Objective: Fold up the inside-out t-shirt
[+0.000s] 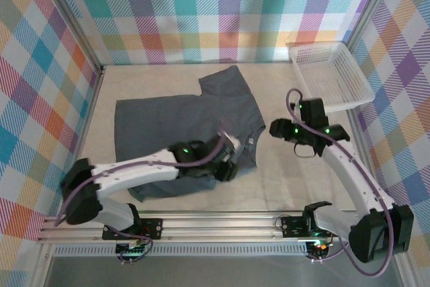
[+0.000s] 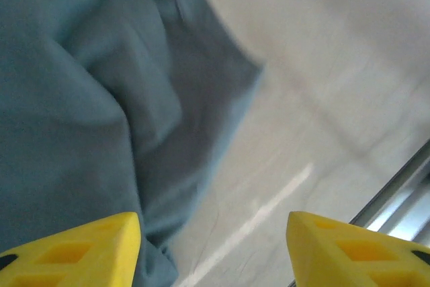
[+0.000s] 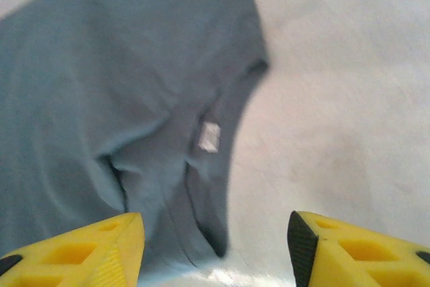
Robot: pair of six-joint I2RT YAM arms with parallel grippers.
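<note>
The inside-out t-shirt (image 1: 175, 122) lies spread on the table, dark slate-grey and wrinkled, one sleeve pointing to the back. Its white label (image 3: 209, 137) shows at the neck on its right edge. My left gripper (image 1: 227, 160) hovers over the shirt's near right corner. In the left wrist view this gripper (image 2: 213, 250) is open, its yellow fingers (image 2: 80, 250) wide apart, with cloth (image 2: 80, 99) at the left and bare table between them. My right gripper (image 1: 277, 130) stands just right of the neck. It is open too (image 3: 215, 250), with nothing between the fingertips (image 3: 356, 250).
A white mesh basket (image 1: 332, 75) stands tilted at the back right corner. Plaid walls close the table on three sides. A metal rail (image 1: 222, 223) runs along the near edge. Bare table (image 1: 289, 179) lies right of the shirt.
</note>
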